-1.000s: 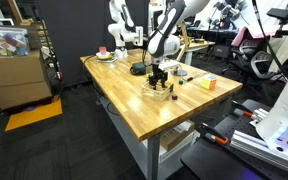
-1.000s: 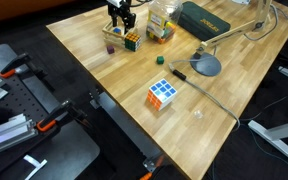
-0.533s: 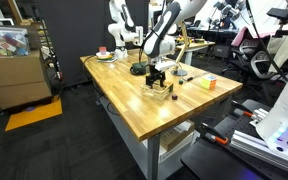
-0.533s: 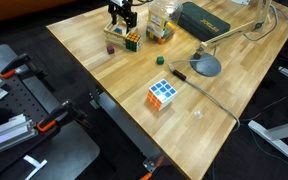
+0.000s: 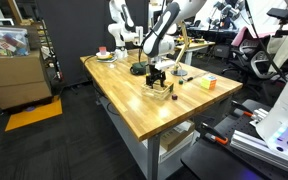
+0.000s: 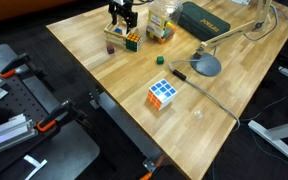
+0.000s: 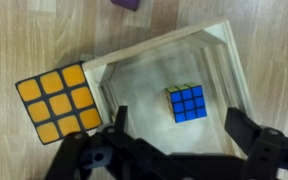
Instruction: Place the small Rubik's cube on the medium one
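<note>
In the wrist view the small Rubik's cube point(image 7: 187, 103) lies blue face up inside a shallow wooden tray point(image 7: 220, 45). The medium cube point(image 7: 61, 102), orange face up, sits on the table against the tray's outer side. My gripper point(image 7: 176, 135) is open, hovering above the tray with a finger on each side of the small cube, not touching it. In both exterior views the gripper point(image 5: 158, 74) point(image 6: 121, 16) hangs over the tray point(image 5: 156, 92). The medium cube point(image 6: 133, 41) shows beside it.
A large Rubik's cube point(image 6: 163, 95) lies near the table's front edge. A small purple block point(image 6: 110, 47), a green piece point(image 6: 158, 59), a clear container point(image 6: 161, 30), a dark green case point(image 6: 206, 18) and a lamp base point(image 6: 206, 66) stand nearby.
</note>
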